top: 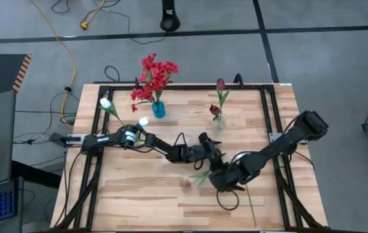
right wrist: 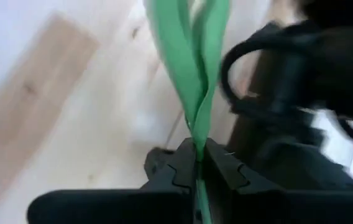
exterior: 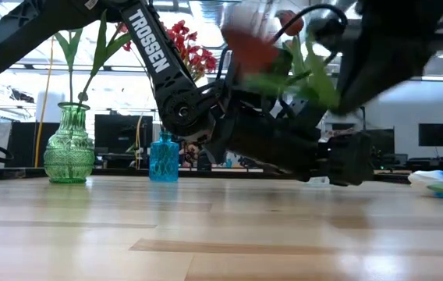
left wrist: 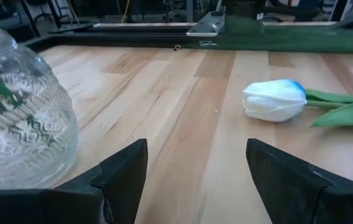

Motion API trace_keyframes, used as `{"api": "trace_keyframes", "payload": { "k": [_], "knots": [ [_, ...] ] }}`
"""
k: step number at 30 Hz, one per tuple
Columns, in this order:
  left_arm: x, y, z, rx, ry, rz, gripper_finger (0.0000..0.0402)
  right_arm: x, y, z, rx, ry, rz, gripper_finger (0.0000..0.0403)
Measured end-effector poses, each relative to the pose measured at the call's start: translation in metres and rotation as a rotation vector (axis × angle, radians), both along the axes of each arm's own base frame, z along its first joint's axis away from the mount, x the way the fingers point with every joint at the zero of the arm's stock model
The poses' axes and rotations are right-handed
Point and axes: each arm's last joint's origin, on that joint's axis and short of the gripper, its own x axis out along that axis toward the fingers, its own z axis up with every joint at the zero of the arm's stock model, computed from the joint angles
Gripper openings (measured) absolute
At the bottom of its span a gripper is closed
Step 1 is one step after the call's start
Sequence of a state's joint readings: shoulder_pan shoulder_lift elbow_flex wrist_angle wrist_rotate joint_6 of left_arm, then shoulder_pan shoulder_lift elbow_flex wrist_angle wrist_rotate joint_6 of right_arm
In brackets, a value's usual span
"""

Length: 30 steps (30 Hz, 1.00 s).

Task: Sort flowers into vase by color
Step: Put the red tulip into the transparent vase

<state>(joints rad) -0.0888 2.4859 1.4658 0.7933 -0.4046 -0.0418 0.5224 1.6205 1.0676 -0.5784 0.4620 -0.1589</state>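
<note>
Green stem point(right wrist: 195, 106) pinched in right gripper point(right wrist: 196, 163).

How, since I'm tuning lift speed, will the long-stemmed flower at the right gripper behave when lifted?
Probably floppy: the right gripper pinches the flower on its thin green stem, so both long ends may droop and swing. Likely light, being so slender. The narrow stem might twist in that grip.

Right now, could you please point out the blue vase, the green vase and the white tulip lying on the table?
blue vase point(top: 158, 110): high view, on its body below the red blossoms.
green vase point(exterior: 69, 152): low view, on its ribbed belly.
white tulip point(left wrist: 275, 100): left wrist view, on the closed blossom.
</note>
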Motion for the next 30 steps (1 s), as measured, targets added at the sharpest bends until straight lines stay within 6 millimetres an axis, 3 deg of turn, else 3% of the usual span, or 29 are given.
{"api": "trace_keyframes", "payload": {
  "k": [9, 22, 25, 30],
  "knots": [
    [-0.001, -0.008, 0.0, 0.071, 0.026, -0.043, 0.0261, -0.039, -0.023, 0.068, 0.144, -0.162, -0.094, 0.0048],
    [-0.001, -0.009, -0.001, 0.072, 0.03, -0.068, 0.0261, -0.101, -0.067, 0.156, 0.214, -0.69, -0.312, 0.0048],
    [-0.001, -0.009, -0.001, 0.072, 0.03, -0.068, 0.0261, -0.111, -0.073, 0.163, 0.258, -0.788, -0.35, 0.0048],
    [-0.001, -0.009, -0.001, 0.071, 0.029, -0.067, 0.0261, -0.118, -0.078, 0.149, 0.272, -0.912, -0.31, 0.0048]
  ]
}}
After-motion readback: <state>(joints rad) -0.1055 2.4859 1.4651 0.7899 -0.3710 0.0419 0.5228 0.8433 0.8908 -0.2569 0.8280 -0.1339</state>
